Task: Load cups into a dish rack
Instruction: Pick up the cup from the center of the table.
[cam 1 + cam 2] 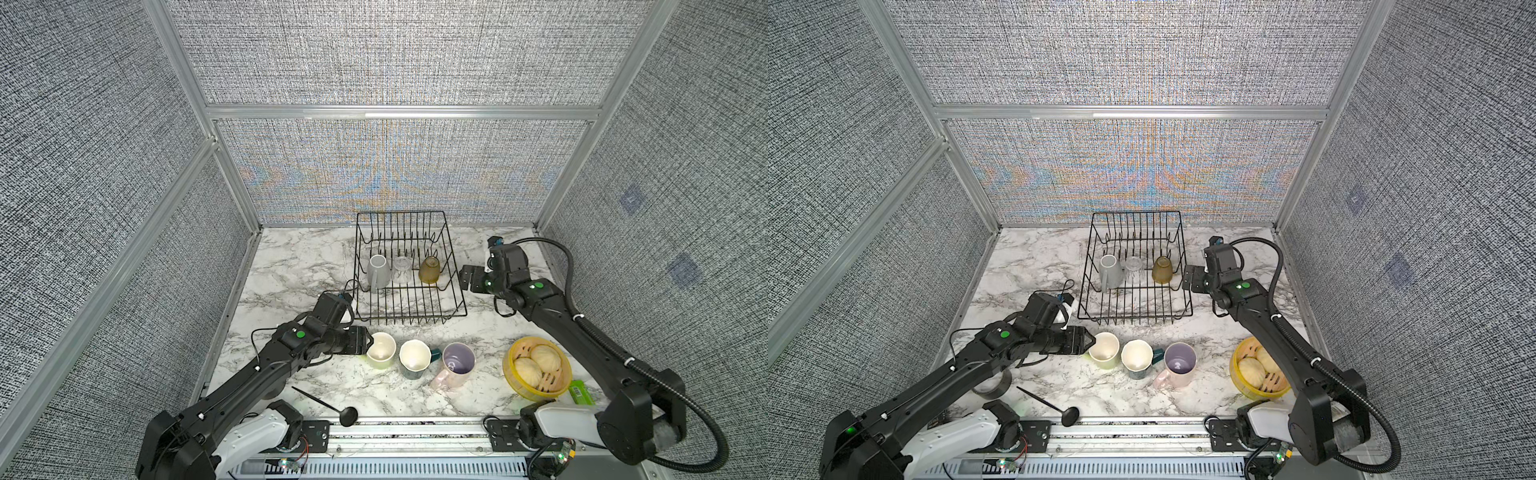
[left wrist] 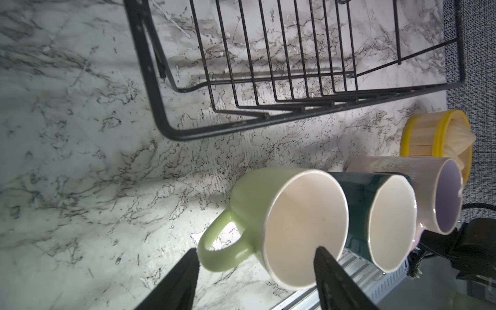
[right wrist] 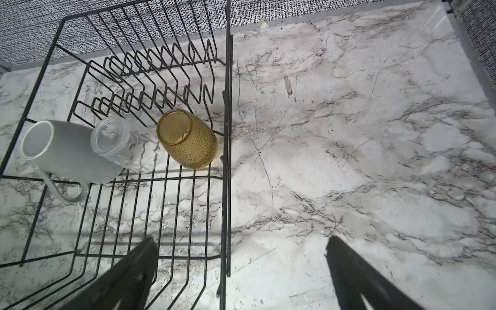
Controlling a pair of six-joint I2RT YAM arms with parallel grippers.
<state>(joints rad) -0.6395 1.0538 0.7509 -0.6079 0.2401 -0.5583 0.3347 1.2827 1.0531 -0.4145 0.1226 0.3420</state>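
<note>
The black wire dish rack stands at the back middle. Inside it lie a grey mug, a clear glass and an amber tumbler. In front of the rack a pale yellow-green mug, a dark teal mug and a pink mug stand upright in a row. My left gripper is open at the yellow-green mug. One finger is beside the handle, the other over the mug's mouth. My right gripper hangs open and empty over the rack's right rim.
A yellow steamer basket with buns sits at the front right, with a small green packet beside it. A black spoon lies near the front edge. A roll of tape lies under my left arm.
</note>
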